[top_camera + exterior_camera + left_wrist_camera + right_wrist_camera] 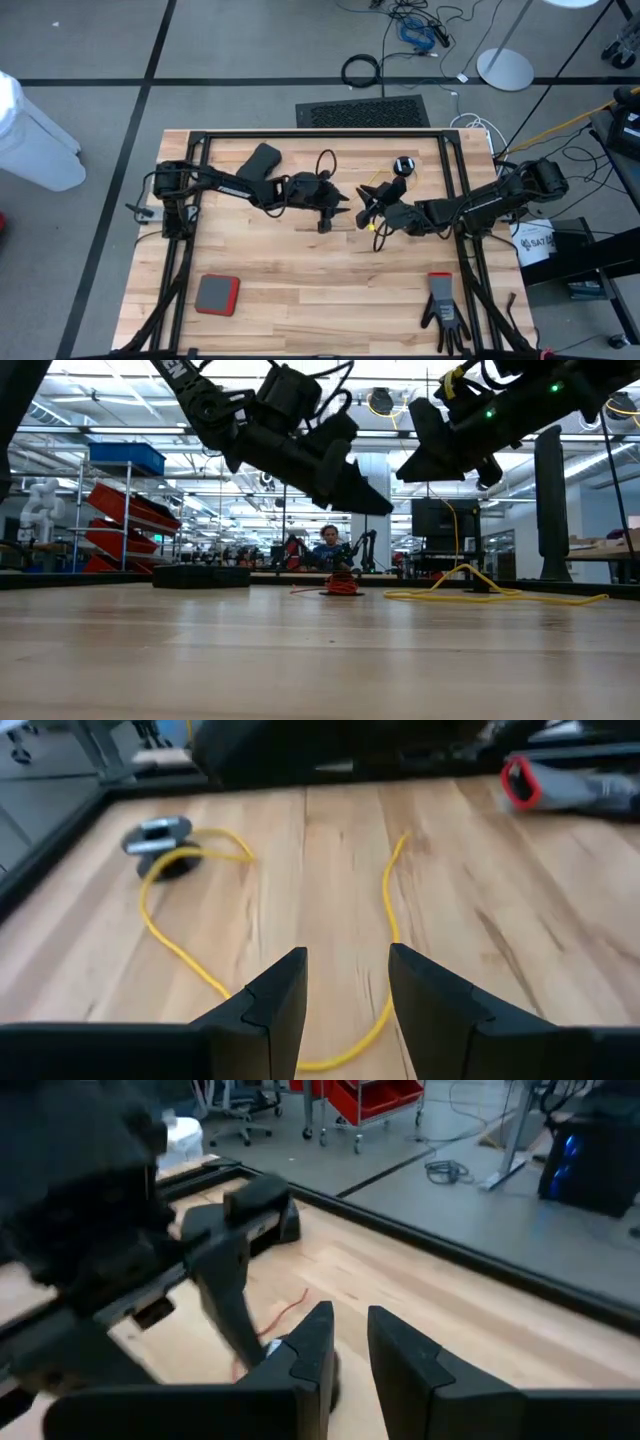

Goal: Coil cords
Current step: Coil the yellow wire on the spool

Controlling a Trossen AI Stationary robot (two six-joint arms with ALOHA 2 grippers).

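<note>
While both arms reach toward the middle of the wooden surface in the high view, the left hand and the right hand sit near each other, not touching. The yellow cord lies right under the right hand, running up toward its small black reel near the far edge. A loop of dark cord shows by the left arm – can't tell its colour from here. Toward the near edge there's a red-and-grey pad on the left side and a black glove on the right.

Low view: both hands hang above the surface, clear of it. The yellow cord sprawls flat across the right half, and a small reddish-orange cord bundle sits near the middle, farther back. A person shows in the room behind.

Left wrist view – the left hand's fingers are spread apart with nothing between them, hovering over the yellow cord, which curves across the wood and back to the reel, lying on its side.

Right wrist view: the right hand's fingers show a narrow gap, nothing pinched. The left arm fills much of the frame, and a bit of reddish-orange cord lies on the wood beneath it.
</note>
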